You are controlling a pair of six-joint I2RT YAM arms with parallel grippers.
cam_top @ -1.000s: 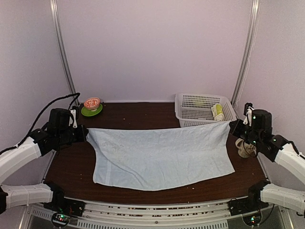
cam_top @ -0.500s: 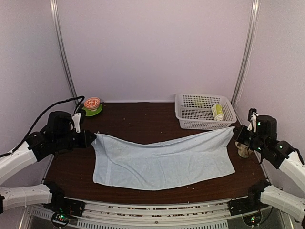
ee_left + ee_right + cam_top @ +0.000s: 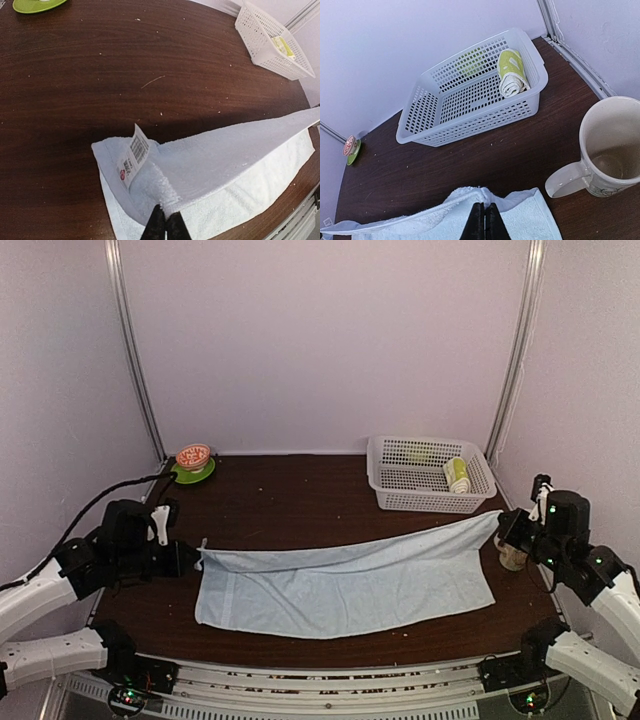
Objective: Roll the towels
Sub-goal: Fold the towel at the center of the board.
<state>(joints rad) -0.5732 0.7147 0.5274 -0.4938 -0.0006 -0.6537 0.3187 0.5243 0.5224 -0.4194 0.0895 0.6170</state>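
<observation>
The pale-blue towel [image 3: 340, 580] lies across the table, its far half lifted and folding toward the near edge. My left gripper [image 3: 193, 558] is shut on its far left corner [image 3: 167, 202], where a white tag [image 3: 134, 154] sticks up. My right gripper [image 3: 503, 525] is shut on its far right corner [image 3: 482, 197]. The lime-green towel [image 3: 457, 474] lies rolled in the white basket [image 3: 400, 500]; it also shows in the right wrist view [image 3: 511, 73].
A beige mug [image 3: 607, 150] stands just right of the right gripper. A green saucer with a red-patterned cup [image 3: 192, 464] sits at the far left. The basket [image 3: 445, 135] stands at the far right, behind the towel.
Both grippers have pulled the towel's far edge toward the near side. The towel has gone from held up by its far edge to half folded over itself.
</observation>
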